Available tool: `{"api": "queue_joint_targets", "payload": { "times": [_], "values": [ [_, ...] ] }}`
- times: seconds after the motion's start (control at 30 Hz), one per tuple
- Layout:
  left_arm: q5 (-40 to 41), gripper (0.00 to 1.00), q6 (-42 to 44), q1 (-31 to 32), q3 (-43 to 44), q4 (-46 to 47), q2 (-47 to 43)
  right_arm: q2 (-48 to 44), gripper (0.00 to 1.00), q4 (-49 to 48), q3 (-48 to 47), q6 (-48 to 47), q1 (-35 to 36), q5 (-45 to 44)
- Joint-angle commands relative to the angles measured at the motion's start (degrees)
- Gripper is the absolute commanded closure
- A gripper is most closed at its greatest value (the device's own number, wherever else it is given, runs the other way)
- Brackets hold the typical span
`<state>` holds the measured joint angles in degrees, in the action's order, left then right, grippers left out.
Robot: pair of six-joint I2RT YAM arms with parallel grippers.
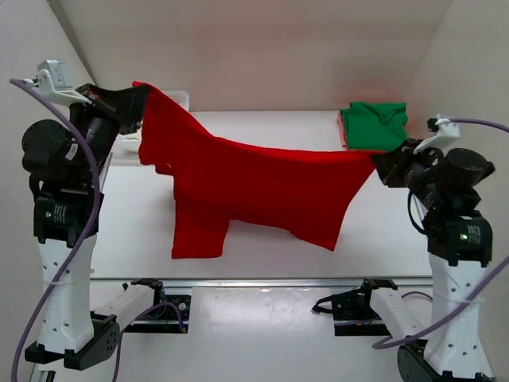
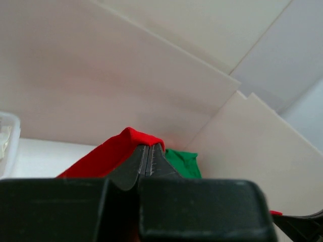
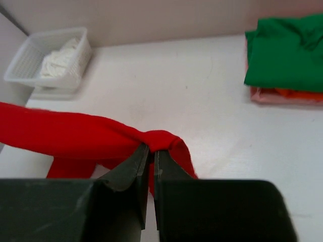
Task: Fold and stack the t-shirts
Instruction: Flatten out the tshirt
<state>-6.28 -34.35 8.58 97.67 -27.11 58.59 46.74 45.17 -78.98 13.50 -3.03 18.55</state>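
A bright red t-shirt (image 1: 254, 187) hangs stretched in the air between my two grippers, above the white table. My left gripper (image 1: 141, 107) is shut on its upper left corner, held high; the red cloth (image 2: 108, 154) drapes over the tips in the left wrist view. My right gripper (image 1: 378, 165) is shut on the shirt's right corner, lower; the bunched red fabric (image 3: 161, 140) is pinched at the tips. A folded green t-shirt (image 1: 375, 125) lies on a salmon-pink one (image 3: 282, 96) at the back right of the table.
A white mesh basket (image 3: 50, 60) with off-white cloth inside stands at the table's back left, mostly hidden behind the left arm in the top view. White walls enclose the table on three sides. A bar (image 1: 262, 280) runs along the near edge.
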Motion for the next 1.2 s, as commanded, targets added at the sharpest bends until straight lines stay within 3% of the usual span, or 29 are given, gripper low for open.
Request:
{"api": "queue_joint_targets", "payload": {
  "times": [0.0, 0.4, 0.57, 0.73, 1.0, 1.17],
  "values": [
    [2.2, 1.00, -0.6, 1.3, 5.3, 0.2, -2.9, -2.0, 1.00, -2.1, -8.4, 0.2, -0.4, -2.5],
    [4.4, 1.00, -0.5, 5.0, 14.2, -5.8, -5.5, -1.0, 1.00, 4.5, -28.3, -0.9, -2.1, -5.7],
    [3.7, 1.00, -0.9, 5.0, 18.6, -5.0, -1.6, 0.5, 1.00, 3.6, -29.3, -0.1, -3.4, -2.6],
    [0.9, 1.00, -1.4, 2.9, 18.7, -2.4, 4.4, 2.5, 1.00, 0.5, -23.3, 0.0, -2.3, -1.9],
    [-3.1, 1.00, -1.0, -0.2, 7.2, 8.2, 12.6, 7.1, 1.00, -12.9, -3.3, -0.9, -0.8, -1.5],
    [-3.6, 1.00, 1.0, -1.2, 2.0, 14.4, 20.5, 15.5, 1.00, -21.9, 5.4, -1.0, -1.0, -0.5]
  ]
}}
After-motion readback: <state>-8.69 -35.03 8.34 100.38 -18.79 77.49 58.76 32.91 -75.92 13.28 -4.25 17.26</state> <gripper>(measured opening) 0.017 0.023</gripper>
